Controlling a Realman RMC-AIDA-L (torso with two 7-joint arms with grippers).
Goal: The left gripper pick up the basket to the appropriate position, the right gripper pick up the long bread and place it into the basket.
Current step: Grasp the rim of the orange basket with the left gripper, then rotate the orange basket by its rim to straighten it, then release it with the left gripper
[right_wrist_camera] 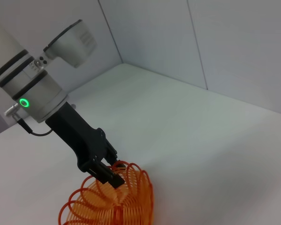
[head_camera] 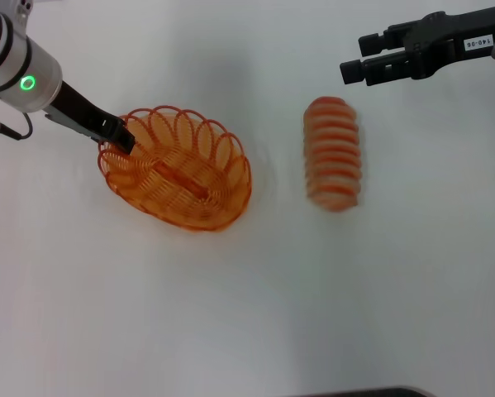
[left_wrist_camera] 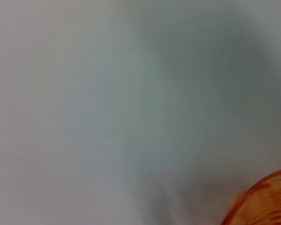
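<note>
On a white table (head_camera: 230, 314), the left gripper (head_camera: 119, 135) is closing on the looped rim of the orange basket (head_camera: 181, 169) at the end farthest from the bread. The long bread (head_camera: 332, 152) lies apart on the basket's right. Beyond the bread, farther from the basket, the right gripper (head_camera: 356, 58) hovers with fingers parted, holding nothing.
</note>
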